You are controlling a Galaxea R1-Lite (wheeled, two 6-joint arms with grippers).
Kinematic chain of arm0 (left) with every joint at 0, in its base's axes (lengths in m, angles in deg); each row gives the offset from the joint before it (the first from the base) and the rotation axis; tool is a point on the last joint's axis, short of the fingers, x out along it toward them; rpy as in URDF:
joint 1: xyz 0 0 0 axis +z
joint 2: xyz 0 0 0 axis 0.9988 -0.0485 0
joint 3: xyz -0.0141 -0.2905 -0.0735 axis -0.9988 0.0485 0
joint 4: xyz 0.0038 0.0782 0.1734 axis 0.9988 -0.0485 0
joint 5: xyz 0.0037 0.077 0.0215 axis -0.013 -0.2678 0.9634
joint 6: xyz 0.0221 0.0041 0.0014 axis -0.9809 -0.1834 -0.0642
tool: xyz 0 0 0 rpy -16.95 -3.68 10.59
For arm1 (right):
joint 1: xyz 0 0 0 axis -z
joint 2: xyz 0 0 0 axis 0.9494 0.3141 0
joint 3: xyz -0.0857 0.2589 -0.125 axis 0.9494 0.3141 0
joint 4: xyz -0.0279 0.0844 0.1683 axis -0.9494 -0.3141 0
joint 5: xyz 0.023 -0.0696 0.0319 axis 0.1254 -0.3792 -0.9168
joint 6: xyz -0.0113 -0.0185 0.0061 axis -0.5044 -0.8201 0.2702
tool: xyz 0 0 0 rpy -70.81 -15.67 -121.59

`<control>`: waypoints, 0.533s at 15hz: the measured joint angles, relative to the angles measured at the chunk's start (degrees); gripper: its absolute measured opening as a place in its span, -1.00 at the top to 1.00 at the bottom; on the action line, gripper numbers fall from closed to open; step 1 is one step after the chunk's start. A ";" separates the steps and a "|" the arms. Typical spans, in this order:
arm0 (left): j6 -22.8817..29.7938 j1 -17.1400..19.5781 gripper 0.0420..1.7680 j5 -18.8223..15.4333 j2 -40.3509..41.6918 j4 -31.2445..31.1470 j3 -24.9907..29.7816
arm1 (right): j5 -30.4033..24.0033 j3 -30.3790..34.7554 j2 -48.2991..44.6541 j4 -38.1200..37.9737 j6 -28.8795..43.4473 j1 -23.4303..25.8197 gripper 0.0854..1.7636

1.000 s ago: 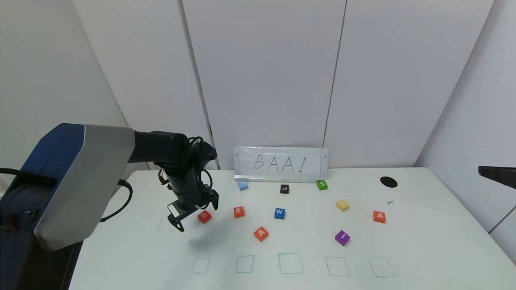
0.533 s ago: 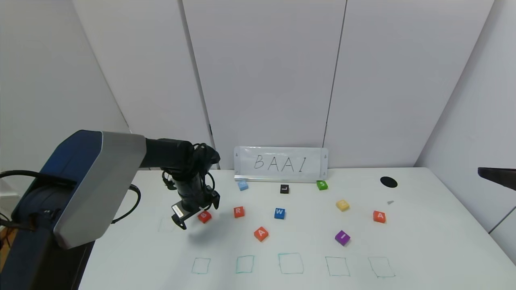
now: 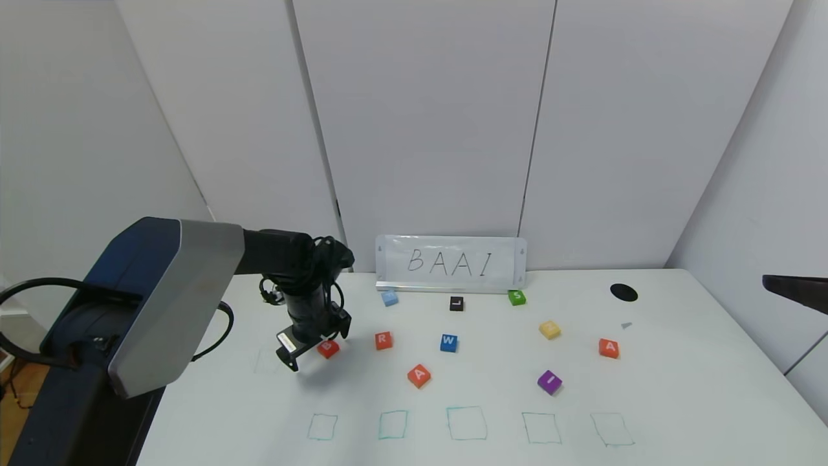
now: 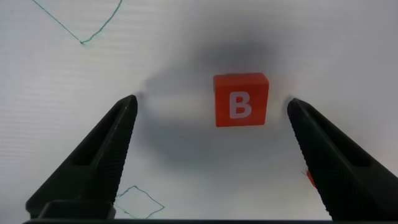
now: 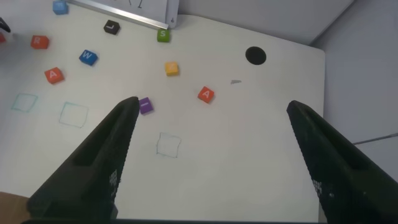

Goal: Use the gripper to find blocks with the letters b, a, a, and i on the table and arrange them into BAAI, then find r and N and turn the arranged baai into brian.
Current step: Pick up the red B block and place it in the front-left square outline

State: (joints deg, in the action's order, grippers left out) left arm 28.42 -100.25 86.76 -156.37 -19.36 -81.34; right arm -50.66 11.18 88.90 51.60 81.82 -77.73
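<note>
The orange-red B block [image 3: 328, 348] lies on the white table [image 3: 679, 401] at the left. My left gripper [image 3: 315, 346] is open and hangs just over it. In the left wrist view the B block [image 4: 241, 99] lies between the spread fingers, nearer one of them, untouched by my left gripper [image 4: 211, 101]. One A block [image 3: 418, 375] lies mid-table and the other A block [image 3: 608, 347] at the right. The purple I block [image 3: 549, 382] and the R block [image 3: 383, 340] lie flat. My right gripper [image 5: 213, 104] is open and empty, parked high at the right edge.
A blue W block [image 3: 449, 342], a yellow block [image 3: 549, 329], a black L block [image 3: 457, 303], a green S block [image 3: 516, 297] and a light blue block [image 3: 389, 298] lie about. A BAAI sign [image 3: 451, 262] stands at the back. Several green outlines [image 3: 466, 424] run along the front. A black disc [image 3: 623, 292] sits back right.
My left arm has reached further in and its gripper has shifted slightly right and closer around the B block. The blocks have not moved.
</note>
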 joint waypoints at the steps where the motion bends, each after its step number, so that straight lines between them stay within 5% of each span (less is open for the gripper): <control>1: 0.02 0.02 -0.94 -0.04 -0.21 0.00 -0.13 | 0.00 0.04 0.00 0.00 -0.06 -0.02 -0.94; 3: 0.02 0.02 -0.94 -0.11 -0.46 -0.02 -0.61 | 0.01 0.11 0.02 0.02 -0.06 -0.07 -0.94; 8: 0.05 -0.06 -0.07 0.99 -0.74 -0.06 -0.66 | 0.01 0.26 -0.09 0.02 -0.09 -0.33 -0.94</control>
State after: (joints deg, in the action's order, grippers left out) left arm 28.47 -100.31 87.74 -157.11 -19.42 -82.00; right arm -50.65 11.43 88.82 51.63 81.74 -78.06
